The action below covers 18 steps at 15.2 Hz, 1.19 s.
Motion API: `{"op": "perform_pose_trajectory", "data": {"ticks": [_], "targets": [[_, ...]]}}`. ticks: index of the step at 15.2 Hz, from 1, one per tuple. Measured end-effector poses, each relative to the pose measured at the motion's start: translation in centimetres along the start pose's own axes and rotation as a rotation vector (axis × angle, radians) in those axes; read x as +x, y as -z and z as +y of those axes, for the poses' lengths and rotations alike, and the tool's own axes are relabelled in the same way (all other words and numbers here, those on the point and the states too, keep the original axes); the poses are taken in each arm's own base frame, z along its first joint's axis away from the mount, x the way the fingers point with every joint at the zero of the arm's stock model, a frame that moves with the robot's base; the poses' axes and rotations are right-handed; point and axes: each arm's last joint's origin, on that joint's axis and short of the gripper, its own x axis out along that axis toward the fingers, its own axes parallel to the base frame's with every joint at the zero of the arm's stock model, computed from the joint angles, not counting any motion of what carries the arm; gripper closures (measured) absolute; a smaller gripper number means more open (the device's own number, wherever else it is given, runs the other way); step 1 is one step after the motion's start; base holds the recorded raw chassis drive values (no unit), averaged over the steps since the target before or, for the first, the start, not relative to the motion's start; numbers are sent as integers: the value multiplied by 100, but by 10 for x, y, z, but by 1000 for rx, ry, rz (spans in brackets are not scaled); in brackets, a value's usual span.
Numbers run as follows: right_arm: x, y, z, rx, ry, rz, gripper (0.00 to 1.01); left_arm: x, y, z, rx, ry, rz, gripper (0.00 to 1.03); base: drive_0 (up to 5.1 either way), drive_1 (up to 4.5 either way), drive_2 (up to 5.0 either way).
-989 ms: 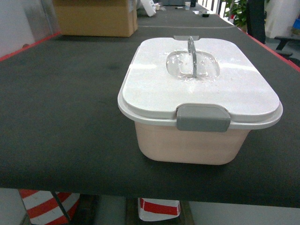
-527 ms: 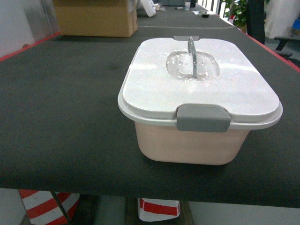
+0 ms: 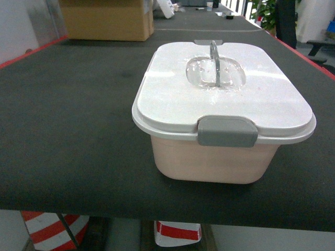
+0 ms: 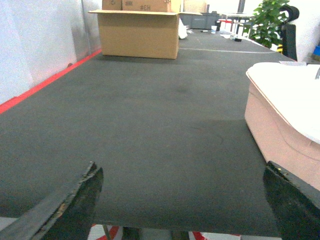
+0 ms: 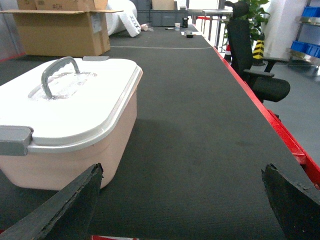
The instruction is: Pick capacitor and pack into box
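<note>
At the far left, the left gripper (image 4: 182, 200) hangs low over the near edge of the dark table (image 3: 68, 130), its two black fingertips (image 4: 80, 192) spread wide apart with nothing between them. Ahead of it lies bare mat, and the cardboard carton (image 4: 140, 34) stands well back at the far left of the table. The box (image 3: 222, 125), a pale pink tub, sits to the right of that gripper, its near corner just beside the gripper's right fingertip in the left wrist view; whether they touch cannot be told. In the head view the box stands near the front edge of the table, right of centre, with its white lid (image 3: 222, 94) on, the grey latch (image 3: 227, 131) facing the camera and the thin grey handle (image 3: 214, 55) standing upright in the lid's recess. Further right, the right gripper (image 5: 182, 200) is likewise open wide and empty, with the box to its left, near its left fingertip. A black office chair (image 5: 255, 65) stands beyond the table's red right edge. No capacitor can be made out in any view.
</note>
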Motion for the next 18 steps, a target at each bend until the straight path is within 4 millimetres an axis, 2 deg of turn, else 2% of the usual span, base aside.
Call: {"op": "perform_pose_trajectory", "data": {"ticks": [1, 2, 18], "targets": [[0, 0, 0, 0, 0, 0, 3, 0, 0, 0, 2, 0, 0, 3, 0, 0, 0], [0, 0, 0, 0, 0, 0, 3, 0, 0, 0, 1, 0, 0, 6, 0, 0, 0], [0, 0, 0, 0, 0, 0, 3, 0, 0, 0, 3, 0, 0, 5, 0, 0, 0]]}}
